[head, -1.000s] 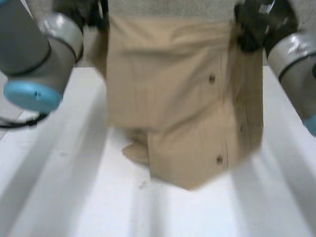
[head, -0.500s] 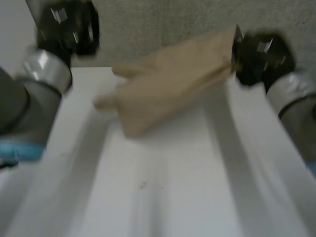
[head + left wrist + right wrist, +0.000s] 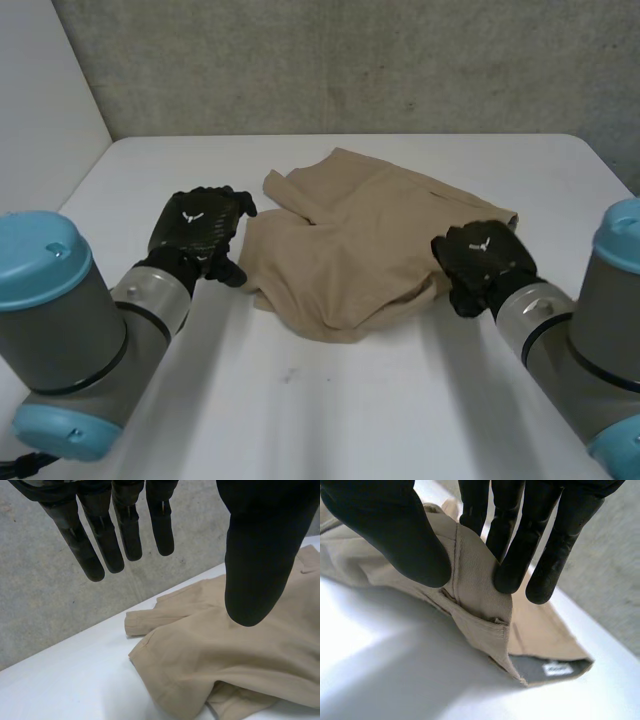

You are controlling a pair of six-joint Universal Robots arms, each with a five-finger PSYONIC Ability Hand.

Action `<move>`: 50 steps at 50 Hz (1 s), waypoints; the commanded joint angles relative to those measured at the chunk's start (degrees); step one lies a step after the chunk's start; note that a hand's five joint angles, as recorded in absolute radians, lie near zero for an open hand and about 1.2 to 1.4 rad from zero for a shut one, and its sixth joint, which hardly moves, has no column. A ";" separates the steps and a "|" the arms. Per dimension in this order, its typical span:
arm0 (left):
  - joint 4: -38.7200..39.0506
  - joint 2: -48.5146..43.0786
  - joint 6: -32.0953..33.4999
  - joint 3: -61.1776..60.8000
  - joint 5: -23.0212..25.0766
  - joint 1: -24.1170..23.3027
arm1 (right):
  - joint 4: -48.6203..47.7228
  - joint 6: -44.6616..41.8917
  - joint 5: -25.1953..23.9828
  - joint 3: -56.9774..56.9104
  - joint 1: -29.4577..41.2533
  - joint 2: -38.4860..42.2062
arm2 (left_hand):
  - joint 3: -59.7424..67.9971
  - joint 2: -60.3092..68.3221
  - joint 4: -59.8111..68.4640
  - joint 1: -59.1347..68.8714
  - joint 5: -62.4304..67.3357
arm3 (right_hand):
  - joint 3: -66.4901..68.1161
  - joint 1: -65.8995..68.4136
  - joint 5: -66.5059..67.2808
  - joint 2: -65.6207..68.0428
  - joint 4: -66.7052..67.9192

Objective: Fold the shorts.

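In right wrist view, pinches waistband [image 3: 475, 580] of crumpled tan shorts [image 3: 540, 630] with right hand [image 3: 395, 530]; holds left hand [image 3: 260, 555] open, seemingly clear.

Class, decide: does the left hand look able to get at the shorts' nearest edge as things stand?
Probably yes. The left hand is open right beside the shorts, with nothing lying on the table between them. The right hand pinches the opposite edge, clear of that path.

The shorts [image 3: 350, 250] are matt tan twill cloth; the worktop [image 3: 330, 420] is smooth and white; the wall [image 3: 350, 60] is rough grey.
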 commanded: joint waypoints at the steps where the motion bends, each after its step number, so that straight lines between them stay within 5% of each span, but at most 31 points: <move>1: 0.00 -0.44 -0.06 -3.09 -0.43 -0.15 | 0.00 2.12 -0.25 -0.63 0.17 -6.86 | 7.09 7.48 7.77 7.45 7.96 | 11.34 23.84 13.70 12.69 11.75; 9: -1.14 -4.84 -0.24 -3.09 -1.14 -0.24 | 0.44 5.38 -0.51 -0.37 0.17 -8.80 | 25.93 26.32 26.61 26.29 26.80 | 11.34 23.84 13.70 12.69 11.75; 26: -6.33 -18.36 0.47 7.18 -1.14 -0.59 | 0.00 5.29 -1.04 0.60 0.44 -7.13 | 6.60 6.98 7.27 6.95 7.46 | 11.34 23.84 13.70 12.69 11.75; 50: -8.18 -28.22 0.64 22.93 -1.22 -0.59 | -0.44 4.50 -0.95 1.92 0.00 -5.73 | 8.60 8.99 9.28 8.96 9.47 | 11.34 23.84 13.70 12.69 11.75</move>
